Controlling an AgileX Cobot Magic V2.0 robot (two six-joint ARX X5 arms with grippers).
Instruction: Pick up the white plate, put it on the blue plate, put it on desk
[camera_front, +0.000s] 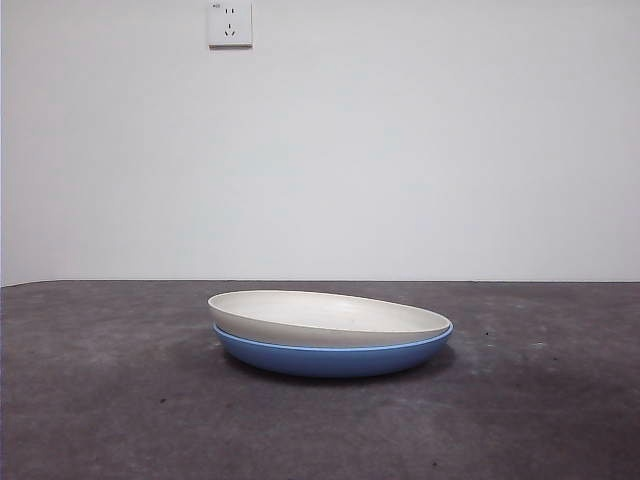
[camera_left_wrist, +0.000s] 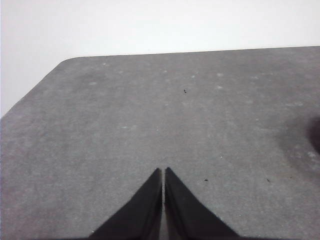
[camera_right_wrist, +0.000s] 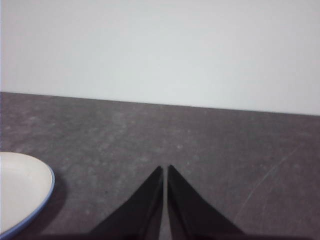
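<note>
White plate (camera_front: 330, 316) sits nested in the blue plate (camera_front: 330, 356), slightly tilted: its left rim rides higher above the blue rim than its right. The stack rests on the desk (camera_front: 100, 400) near the middle of the front view, free of both arms.

Right gripper (camera_right_wrist: 165, 169): jaws closed together, holding nothing, above bare desk with the stack's edge off to one side. Left gripper (camera_left_wrist: 163, 171): jaws likewise pressed together, empty, over bare desk; no plate in its view.

Judgement: stacking step appears done. Whether anything is left depends on "put it on desk"; the stack already rests there. A wall socket (camera_front: 230, 23) sits behind.
</note>
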